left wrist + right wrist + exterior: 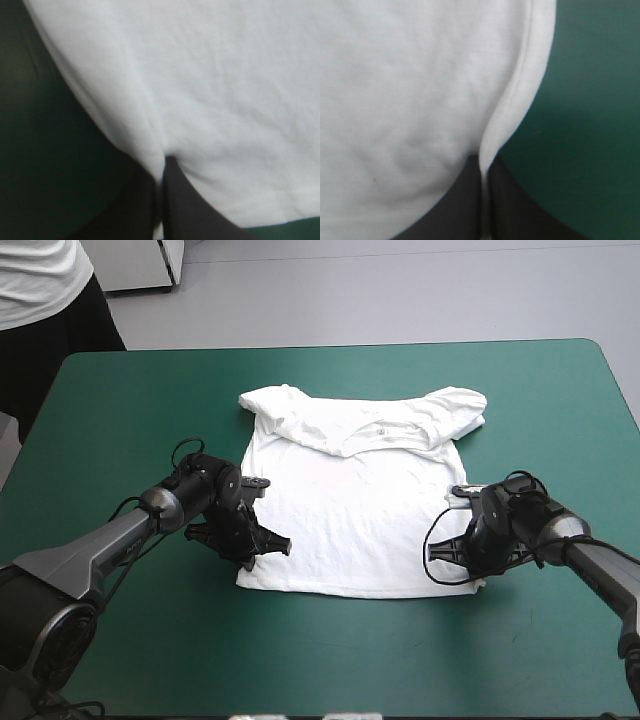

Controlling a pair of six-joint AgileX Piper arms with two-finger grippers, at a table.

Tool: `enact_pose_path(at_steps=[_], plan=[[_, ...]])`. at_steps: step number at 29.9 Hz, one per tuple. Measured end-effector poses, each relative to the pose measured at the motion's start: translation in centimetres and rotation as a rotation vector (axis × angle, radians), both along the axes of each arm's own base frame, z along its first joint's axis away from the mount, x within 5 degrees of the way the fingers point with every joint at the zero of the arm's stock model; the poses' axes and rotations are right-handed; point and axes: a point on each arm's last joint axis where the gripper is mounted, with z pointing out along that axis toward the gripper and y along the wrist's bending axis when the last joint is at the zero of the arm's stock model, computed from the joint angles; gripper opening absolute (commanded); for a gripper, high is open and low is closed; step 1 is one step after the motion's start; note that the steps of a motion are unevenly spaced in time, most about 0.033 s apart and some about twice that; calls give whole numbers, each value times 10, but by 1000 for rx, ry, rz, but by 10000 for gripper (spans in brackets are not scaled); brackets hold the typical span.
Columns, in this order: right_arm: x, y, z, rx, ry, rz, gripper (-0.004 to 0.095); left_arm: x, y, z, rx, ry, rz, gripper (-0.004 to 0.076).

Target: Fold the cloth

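Observation:
The white T-shirt (355, 505) lies spread on the teal-green table, collar toward the far edge, both sleeves folded in along the top. My left gripper (262, 546) is low at the shirt's left side near the hem, shut on the T-shirt (200, 100); a fold of its edge runs between the black fingers (187, 200). My right gripper (470, 558) sits at the right side near the hem, shut on the T-shirt (420, 90), with the hemmed edge pinched between its fingers (515, 205).
Bare teal-green cover (330, 660) surrounds the shirt on all sides. A person (45, 300) in a white top stands beyond the table's far left corner, not over it.

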Motion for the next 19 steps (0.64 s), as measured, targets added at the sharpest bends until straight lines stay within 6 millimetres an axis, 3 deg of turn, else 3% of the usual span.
enact_pose_path(at_steps=[2,5,14,19], plan=[[-1,-1,7,-6,-12,10,-17,1,0,4,3,-13,-8,-10],[-1,-3,41,-10,-93,32,-17,8,0,27,-5,-100,-25,-10],[0,-6,183,37,-460,89,-17,0,9,163,-104,-447,-35,-10],[-10,-12,257,57,-671,88,-17,-9,15,239,-174,-648,-32,-10]])
